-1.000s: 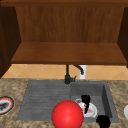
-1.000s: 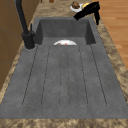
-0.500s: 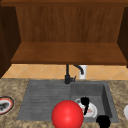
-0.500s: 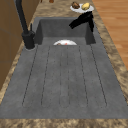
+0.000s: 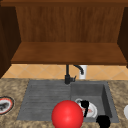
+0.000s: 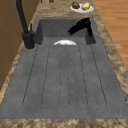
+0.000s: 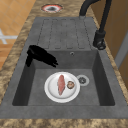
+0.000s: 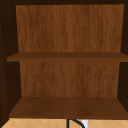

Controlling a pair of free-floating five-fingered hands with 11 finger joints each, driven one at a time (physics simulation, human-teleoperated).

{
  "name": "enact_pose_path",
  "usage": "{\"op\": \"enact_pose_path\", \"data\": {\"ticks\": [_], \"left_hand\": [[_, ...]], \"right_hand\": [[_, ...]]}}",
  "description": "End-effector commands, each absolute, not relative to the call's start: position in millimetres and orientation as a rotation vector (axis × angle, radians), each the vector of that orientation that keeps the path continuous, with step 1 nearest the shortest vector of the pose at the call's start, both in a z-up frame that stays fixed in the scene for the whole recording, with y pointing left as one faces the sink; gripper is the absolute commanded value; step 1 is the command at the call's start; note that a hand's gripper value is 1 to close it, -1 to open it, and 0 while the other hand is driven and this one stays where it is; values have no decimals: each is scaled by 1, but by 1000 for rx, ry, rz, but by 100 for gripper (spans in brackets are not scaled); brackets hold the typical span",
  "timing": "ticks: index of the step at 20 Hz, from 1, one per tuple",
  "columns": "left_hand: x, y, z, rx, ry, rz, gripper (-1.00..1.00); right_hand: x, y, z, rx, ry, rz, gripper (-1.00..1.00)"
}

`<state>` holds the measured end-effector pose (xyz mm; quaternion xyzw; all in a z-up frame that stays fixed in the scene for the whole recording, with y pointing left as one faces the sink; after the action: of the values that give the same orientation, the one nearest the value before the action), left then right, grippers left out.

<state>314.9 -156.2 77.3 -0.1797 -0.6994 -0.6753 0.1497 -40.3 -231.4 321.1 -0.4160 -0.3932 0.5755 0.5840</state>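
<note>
3 plates point(image 7: 62, 87), perhaps; 1 faucet point(image 5: 68, 75)

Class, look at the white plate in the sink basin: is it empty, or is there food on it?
Not empty. The white plate lies flat on the basin floor with a reddish piece of food and a small brown piece on it.

Front, both sides, upper; shared sink point(image 5: 87, 92)

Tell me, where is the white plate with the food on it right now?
The white plate lies on the floor of the sink basin, beside the drain, with a black hand hovering above the basin's front edge.
</note>
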Motion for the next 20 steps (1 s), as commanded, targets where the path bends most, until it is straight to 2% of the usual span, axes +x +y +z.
{"op": "enact_pose_path", "data": {"ticks": [1, 20], "left_hand": [[319, -158, 65, -531, -2007, -1778, -100], [375, -157, 18, -763, -1869, -1643, -100]], "right_hand": [[-40, -231, 321, -971, -918, 1343, 0], [-40, -231, 321, -971, -918, 1343, 0]]}}
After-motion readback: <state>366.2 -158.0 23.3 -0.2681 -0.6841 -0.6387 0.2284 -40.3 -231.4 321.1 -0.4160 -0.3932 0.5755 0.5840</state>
